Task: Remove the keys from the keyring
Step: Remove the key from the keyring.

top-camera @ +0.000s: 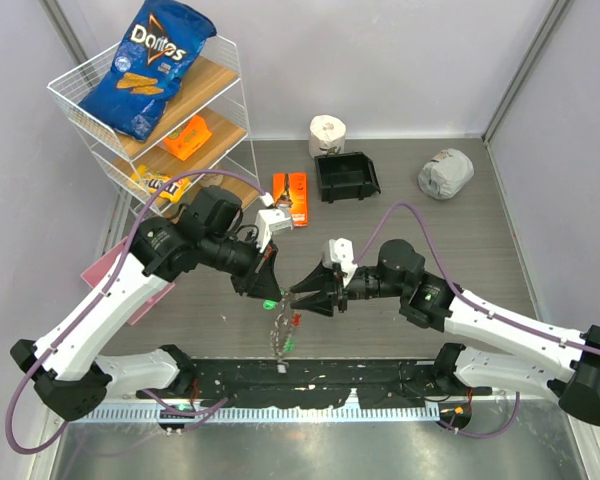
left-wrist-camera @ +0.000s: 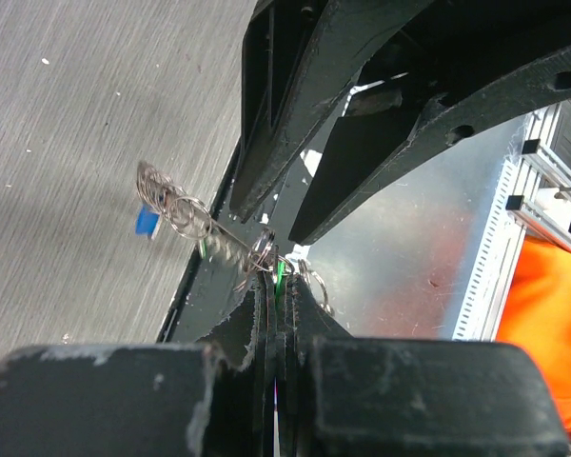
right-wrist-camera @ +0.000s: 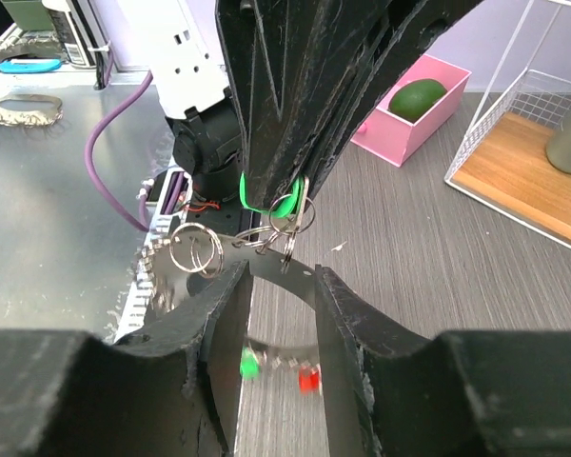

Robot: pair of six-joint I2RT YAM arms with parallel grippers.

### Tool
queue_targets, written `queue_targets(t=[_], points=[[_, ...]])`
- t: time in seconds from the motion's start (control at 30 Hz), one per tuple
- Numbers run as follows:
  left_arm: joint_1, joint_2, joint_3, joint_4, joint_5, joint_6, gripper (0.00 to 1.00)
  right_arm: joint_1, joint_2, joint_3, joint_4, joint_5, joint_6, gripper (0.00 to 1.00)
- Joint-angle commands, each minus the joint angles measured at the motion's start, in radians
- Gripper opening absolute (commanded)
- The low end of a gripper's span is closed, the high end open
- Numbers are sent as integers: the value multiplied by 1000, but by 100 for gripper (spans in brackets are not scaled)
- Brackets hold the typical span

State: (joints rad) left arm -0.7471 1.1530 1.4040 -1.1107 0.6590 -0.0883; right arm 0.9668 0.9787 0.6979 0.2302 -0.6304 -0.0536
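Grey wood-grain table (top-camera: 460, 230), with the keyring (top-camera: 280, 325) hung above its near edge between two end effectors set tip to tip.

The left end effector (top-camera: 270, 288) is seen pressed together on what appears to be a green key (right-wrist-camera: 252, 198) at the top of the keyring, the exact grip point being hidden by its own fingers. The right end effector (right-wrist-camera: 271, 276) is held spread, one fingertip to either side of the ring wire, close to the left tips and facing them. The keyring is suspended from the left end effector, with small wire loops (right-wrist-camera: 195, 252) strung along it. Lower on it, a red key (right-wrist-camera: 309, 379) and a blue key (left-wrist-camera: 147, 221) are seen dangling, both blurred.
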Motion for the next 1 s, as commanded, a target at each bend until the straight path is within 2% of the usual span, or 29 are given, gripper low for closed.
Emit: queue_targets(t=[0.0,0.1,0.3,0.53,0.73,0.97], points=[[-9,-32,29,38,50,12,0,4,17,54,55,-41,7,40],[-9,-32,29,40,47,13,0,6,29,55,83,-69,27,33],[-11,-30,29,45,45,15,0,21,46,57,90,-72,35,31],[-11,-29,27,41,28,21,0,26,58,66,95,-78,44,5],[-14,-38,6,55,8,35,0,26,67,80,110,-55,159,5],[-26,-32,9,55,-4,45,0,26,159,153,89,-80,316,7]])
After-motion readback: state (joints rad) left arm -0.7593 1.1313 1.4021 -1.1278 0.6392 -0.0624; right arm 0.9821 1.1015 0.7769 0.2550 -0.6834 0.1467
